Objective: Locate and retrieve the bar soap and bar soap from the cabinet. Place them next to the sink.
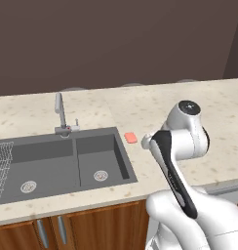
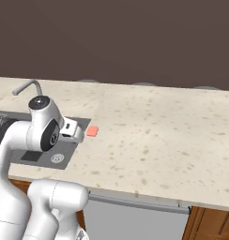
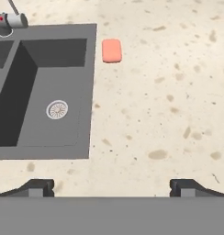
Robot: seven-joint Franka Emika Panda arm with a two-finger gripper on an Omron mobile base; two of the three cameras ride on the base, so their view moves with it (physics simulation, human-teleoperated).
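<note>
One bar soap [image 3: 112, 50] sits on the tabletop [image 3: 169, 92] at the sink's [image 3: 63, 82] 3 o'clock, fingers [image 3: 40, 186] apart and empty, so I'd go fetch its twin and set it just beside.

The sink [image 1: 67, 161] is cut by the left edge in the left base view, and the arm covers most of it in the right base view.

The surface [image 1: 140, 105] looks like speckled beige stone; the sink [image 1: 104, 146] matt dark grey; its faucet [image 1: 59, 112] brushed metal; the bar soap [image 3: 112, 50] smooth, matt.
</note>
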